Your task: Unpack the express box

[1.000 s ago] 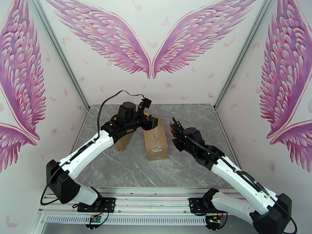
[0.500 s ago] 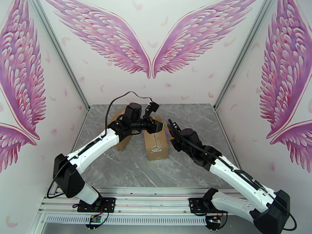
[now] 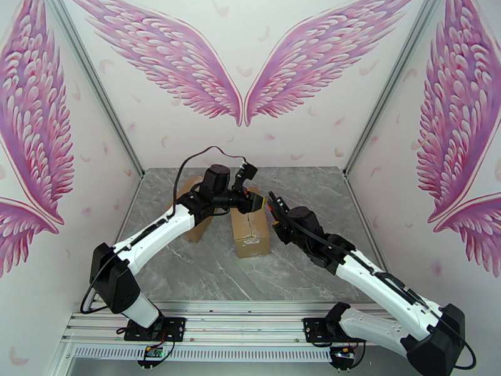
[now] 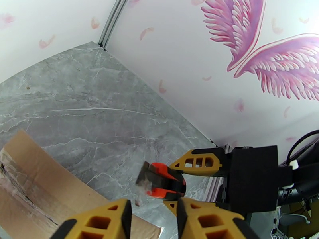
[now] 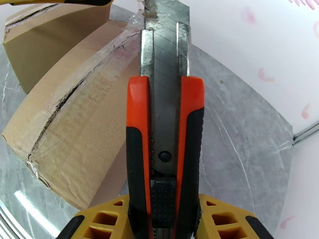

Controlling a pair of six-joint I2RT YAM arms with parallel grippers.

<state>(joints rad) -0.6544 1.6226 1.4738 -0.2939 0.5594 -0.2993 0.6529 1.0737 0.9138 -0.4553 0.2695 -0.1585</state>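
Nearest, the right end effector (image 3: 275, 211) stays clenched on the orange utility knife (image 5: 165, 116), blade out, its tip just beside the express box (image 3: 250, 232). The box stands in the middle of the bench (image 3: 206, 271), and its taped seam looks partly slit. Farther back, the left end effector (image 3: 250, 198) has swung in over the box's far end and its fingers (image 4: 99, 220) have narrowed. They pinch no cardboard but are up by the knife's blade — likely to pull off the tape stuck to it.

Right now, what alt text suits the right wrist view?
An orange knife, blade out, is clamped in the right gripper, pointing away past a taped box on its left. Grey table beneath.
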